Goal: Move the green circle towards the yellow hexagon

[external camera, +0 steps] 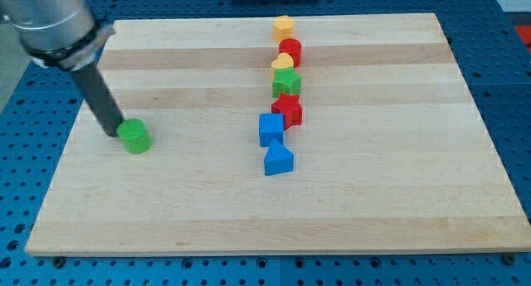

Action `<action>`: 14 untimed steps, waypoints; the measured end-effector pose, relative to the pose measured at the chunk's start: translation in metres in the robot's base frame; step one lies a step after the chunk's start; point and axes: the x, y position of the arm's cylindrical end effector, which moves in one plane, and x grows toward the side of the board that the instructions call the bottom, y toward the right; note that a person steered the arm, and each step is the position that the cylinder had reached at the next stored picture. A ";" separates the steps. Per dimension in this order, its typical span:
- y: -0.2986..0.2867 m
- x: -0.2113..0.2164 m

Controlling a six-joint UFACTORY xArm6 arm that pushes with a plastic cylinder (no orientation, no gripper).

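One tip [114,133] touching green circle's [134,137] left side

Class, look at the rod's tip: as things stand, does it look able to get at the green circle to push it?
Probably yes. My tip sits right at the view's left side of the green circle, apparently touching it, with nothing between them. The board towards the yellow hexagon lies open up to the column of blocks.

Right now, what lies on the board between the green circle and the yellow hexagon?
In the camera view, only bare wood lies between the green circle and the yellow hexagon. My tip touches the circle's left side; the other blocks sit below the hexagon.
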 end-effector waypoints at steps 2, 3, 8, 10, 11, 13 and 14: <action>0.033 0.006; 0.016 0.006; 0.049 0.052; 0.133 -0.042; 0.143 -0.064; 0.128 -0.062; 0.127 -0.088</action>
